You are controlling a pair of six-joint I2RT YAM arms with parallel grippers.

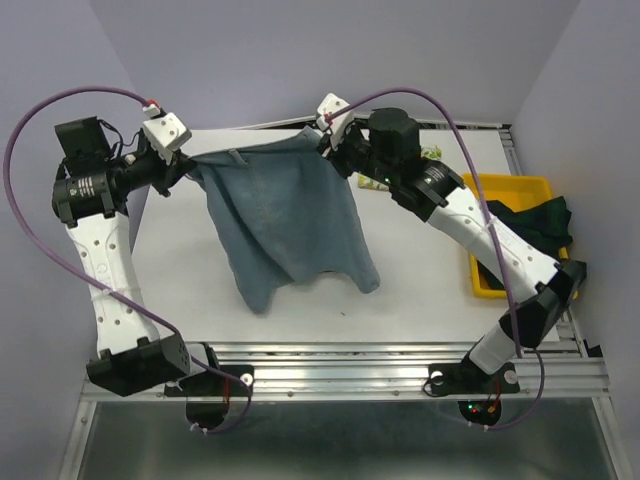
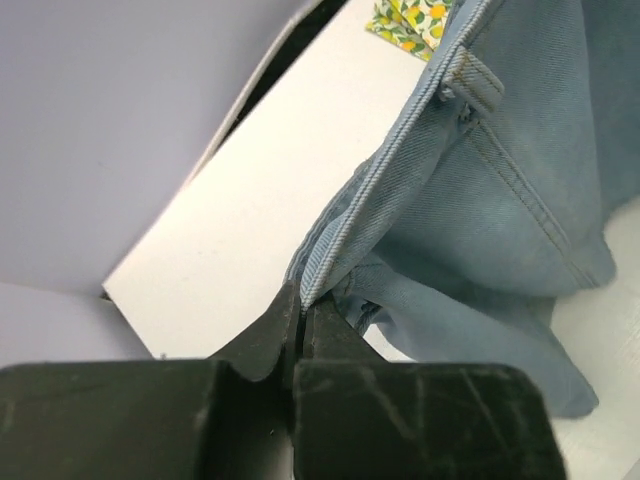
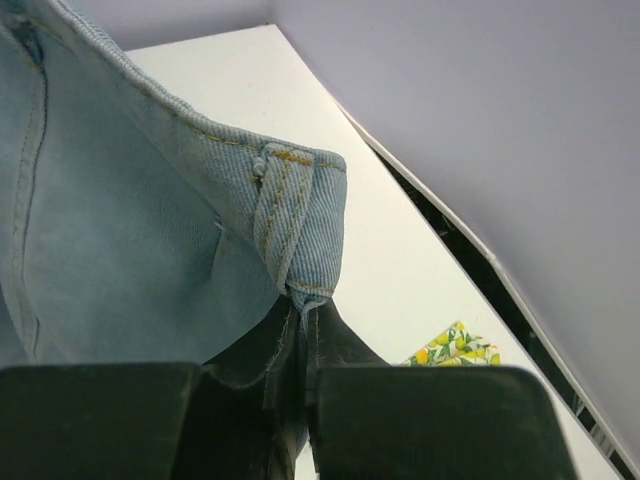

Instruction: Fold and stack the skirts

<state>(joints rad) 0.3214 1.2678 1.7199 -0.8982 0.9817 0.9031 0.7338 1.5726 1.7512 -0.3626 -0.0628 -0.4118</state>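
Observation:
The light blue-grey skirt (image 1: 290, 220) hangs stretched between both grippers above the white table, its hem draping down onto the surface. My left gripper (image 1: 188, 160) is shut on the waistband's left end (image 2: 330, 250), with the fingertips (image 2: 315, 320) pinching the edge. At the other end my right gripper (image 1: 328, 140) is shut on the waistband next to a belt loop (image 3: 290, 220). A corner of the lemon-print skirt (image 2: 410, 18) (image 3: 455, 348) lies at the back of the table. The dark plaid skirt (image 1: 545, 220) sits in the tray on the right.
A yellow plastic tray (image 1: 500, 185) stands at the table's right edge under the right arm. The white table (image 1: 170, 270) ends at a metal rail along the front. Purple cables loop over both arms, and grey walls close in at back and sides.

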